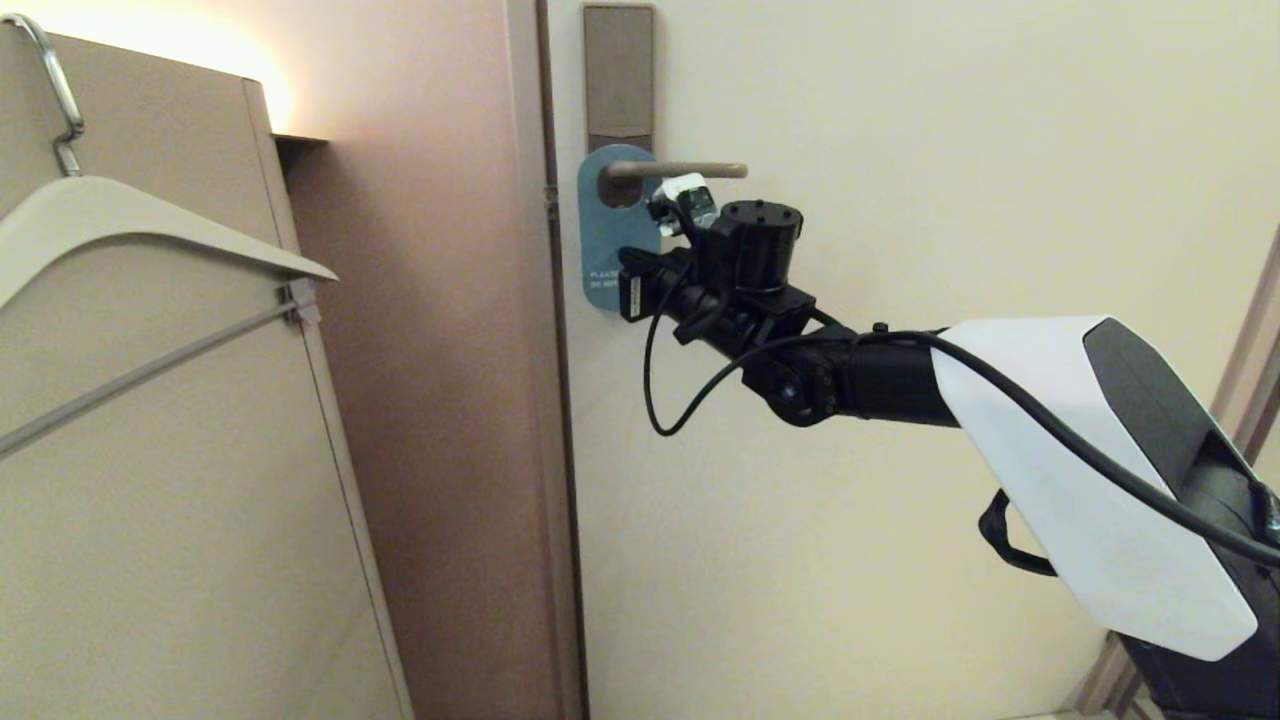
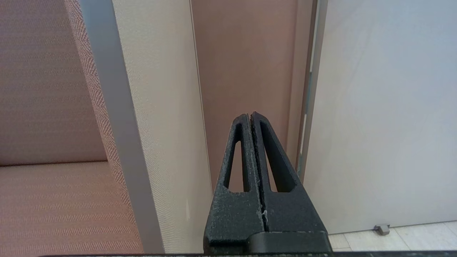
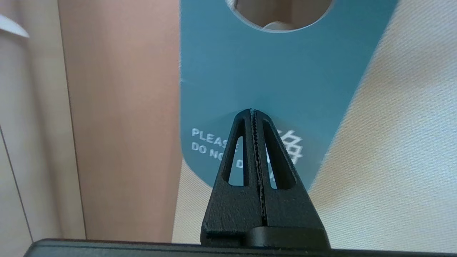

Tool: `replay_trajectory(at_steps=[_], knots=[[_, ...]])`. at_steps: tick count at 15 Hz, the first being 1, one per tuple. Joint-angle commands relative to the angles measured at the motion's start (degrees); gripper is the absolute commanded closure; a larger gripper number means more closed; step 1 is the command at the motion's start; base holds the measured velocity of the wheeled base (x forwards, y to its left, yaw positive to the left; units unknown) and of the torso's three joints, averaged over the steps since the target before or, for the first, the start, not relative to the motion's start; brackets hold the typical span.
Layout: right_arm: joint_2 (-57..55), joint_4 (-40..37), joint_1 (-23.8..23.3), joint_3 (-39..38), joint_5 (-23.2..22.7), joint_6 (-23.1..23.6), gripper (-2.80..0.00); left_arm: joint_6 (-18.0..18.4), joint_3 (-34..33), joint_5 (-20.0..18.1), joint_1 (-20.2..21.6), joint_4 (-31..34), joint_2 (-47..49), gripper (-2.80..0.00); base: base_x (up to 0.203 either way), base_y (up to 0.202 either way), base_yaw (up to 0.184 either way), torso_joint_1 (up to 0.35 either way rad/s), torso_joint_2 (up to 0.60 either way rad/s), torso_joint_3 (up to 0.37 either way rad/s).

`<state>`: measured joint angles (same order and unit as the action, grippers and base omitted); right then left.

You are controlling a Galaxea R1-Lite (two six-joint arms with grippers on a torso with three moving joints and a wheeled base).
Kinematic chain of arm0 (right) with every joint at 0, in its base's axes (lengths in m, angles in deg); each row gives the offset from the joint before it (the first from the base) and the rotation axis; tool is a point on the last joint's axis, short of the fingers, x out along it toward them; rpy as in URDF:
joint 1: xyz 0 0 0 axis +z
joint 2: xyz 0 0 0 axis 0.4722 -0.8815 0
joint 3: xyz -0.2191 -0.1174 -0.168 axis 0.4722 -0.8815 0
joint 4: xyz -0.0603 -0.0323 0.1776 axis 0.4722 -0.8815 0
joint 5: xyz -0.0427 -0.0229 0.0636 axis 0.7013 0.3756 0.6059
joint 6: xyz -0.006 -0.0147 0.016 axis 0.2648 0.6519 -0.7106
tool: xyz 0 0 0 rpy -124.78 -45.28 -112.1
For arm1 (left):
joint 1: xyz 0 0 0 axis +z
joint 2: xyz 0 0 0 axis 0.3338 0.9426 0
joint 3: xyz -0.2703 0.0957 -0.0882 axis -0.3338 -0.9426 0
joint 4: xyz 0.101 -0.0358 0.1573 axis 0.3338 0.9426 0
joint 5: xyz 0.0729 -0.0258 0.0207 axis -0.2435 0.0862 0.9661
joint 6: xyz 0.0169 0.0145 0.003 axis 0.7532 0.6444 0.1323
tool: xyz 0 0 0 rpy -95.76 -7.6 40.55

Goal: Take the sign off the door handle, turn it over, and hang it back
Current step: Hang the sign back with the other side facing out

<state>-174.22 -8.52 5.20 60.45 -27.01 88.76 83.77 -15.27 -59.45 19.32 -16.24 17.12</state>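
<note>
Both fingers of the right gripper (image 3: 254, 111) are pressed together with nothing between them, the tips held close before the blue face of the sign (image 3: 271, 71). The sign is hung by its oval hole on the door handle (image 1: 680, 170), flat against the door (image 1: 900, 500). It is judged light, thin and fairly stiff; its free lower edge is best pinched. The left gripper (image 2: 250, 115) is likewise closed, parked low.

- One sign (image 1: 606, 240), blue side out
- One door handle (image 1: 676, 170) on one lock plate (image 1: 618, 78)
- One door (image 1: 900, 150)
- One clothes hanger (image 1: 150, 225) with one metal hook (image 1: 55, 85)
- Two grippers: right gripper (image 3: 252, 110), left gripper (image 2: 249, 115), each with two fingers pressed together
</note>
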Motion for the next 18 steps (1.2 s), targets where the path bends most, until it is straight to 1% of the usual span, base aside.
replay_trajectory(at_steps=[1, 4, 6, 9, 15, 16, 18], knots=[[-0.14, 0.12, -0.07, -0.12, 0.10, 0.10, 0.00, 0.03, 0.00, 0.00, 0.01, 0.07, -0.02, 0.00, 0.000, 0.000, 0.000, 0.000, 0.00, 0.000], [2.12, -0.20, -0.13, -0.93, 0.61, 0.26, 0.00, 0.03, 0.00, 0.00, 0.01, -0.02, -0.02, 0.00, 0.000, 0.000, 0.000, 0.000, 0.00, 0.000], [5.16, -2.06, -0.34, -2.02, 1.32, 0.40, 0.00, 0.03, 0.00, 0.00, 0.01, 0.05, -0.02, 0.00, 0.000, 0.000, 0.000, 0.000, 0.00, 0.000], [11.03, -10.23, -0.86, -5.19, 1.56, 0.69, 0.00, 0.03, 0.00, 0.00, 0.01, -0.01, -0.02, 0.00, 0.000, 0.000, 0.000, 0.000, 0.00, 0.000], [27.66, -27.96, -2.57, -22.70, 2.11, 0.82, 0.00, 0.03, 0.00, 0.00, 0.01, 0.07, -0.02, 0.00, 0.000, 0.000, 0.000, 0.000, 0.00, 0.000], [30.98, -30.73, -2.94, -24.68, 3.63, 0.75, 0.00, 0.03, 0.00, 0.00, 0.01, 0.07, -0.02, 0.00, 0.000, 0.000, 0.000, 0.000, 0.00, 0.000], [37.61, -32.92, -3.81, -27.67, 8.52, 0.71, 0.00, 0.03, 0.00, 0.00, 0.01, -0.02, -0.02, 0.00, 0.000, 0.000, 0.000, 0.000, 0.00, 0.000]])
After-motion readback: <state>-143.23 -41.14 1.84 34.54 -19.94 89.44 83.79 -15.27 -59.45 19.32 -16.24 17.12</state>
